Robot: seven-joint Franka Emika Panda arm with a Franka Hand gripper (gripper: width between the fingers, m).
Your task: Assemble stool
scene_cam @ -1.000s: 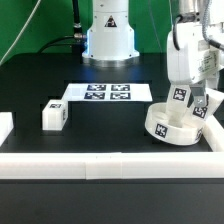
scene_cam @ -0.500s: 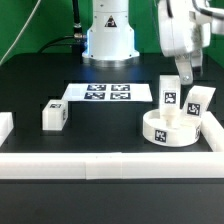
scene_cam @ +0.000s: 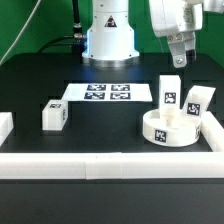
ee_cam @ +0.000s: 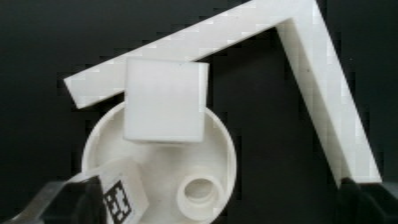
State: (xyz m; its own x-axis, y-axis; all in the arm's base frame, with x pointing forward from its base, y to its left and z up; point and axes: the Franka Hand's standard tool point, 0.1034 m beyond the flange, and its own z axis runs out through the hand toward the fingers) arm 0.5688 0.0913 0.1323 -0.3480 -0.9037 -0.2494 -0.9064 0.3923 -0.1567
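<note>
White seat (scene_cam: 170,128) at 4 o'clock against the corner rails (scene_cam: 110,163) has two legs (scene_cam: 169,98) standing in it, third leg (scene_cam: 54,115) loose at 9 o'clock; gripper (scene_cam: 178,50) above, fingers apart, empty, likely fetches that next.

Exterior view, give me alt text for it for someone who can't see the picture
A white round stool seat lies on a black table with two white tagged legs standing up from it, while the robot gripper hangs empty above them. A third leg lies apart toward the exterior view's left, near the marker board; white border rails edge the table.
</note>
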